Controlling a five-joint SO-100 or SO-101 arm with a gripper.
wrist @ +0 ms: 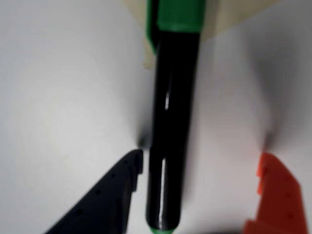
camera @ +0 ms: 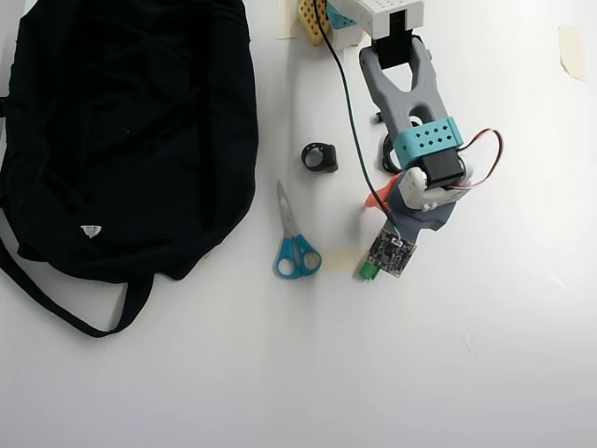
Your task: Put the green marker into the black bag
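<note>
- Two views, wrist and overhead.
- Wrist view: marker (wrist: 170, 122) runs vertically through frame centre on the white table (wrist: 63, 97); glossy black round barrel, matte green cap at top edge, small green end at bottom edge. Picture is blurred.
- Gripper (wrist: 201, 163) spread wide: dark flat finger (wrist: 105, 200) with small holes at lower left, its tip just beside the barrel; orange finger (wrist: 278, 195) at lower right, clearly apart from it. Nothing pinched.
- Cap lies over a pale tape patch (wrist: 229, 14) at top.
- Overhead view: arm (camera: 410, 103) reaches down from top centre, grey links, teal perforated band; only the marker's green cap (camera: 368, 272) peeks out below the wrist.
- Bag (camera: 121, 131), soft black fabric with thin strap and white tag, fills upper left, well apart from the marker.
- Scissors (camera: 294, 245), blue handles, lie between the bag and the marker.
</note>
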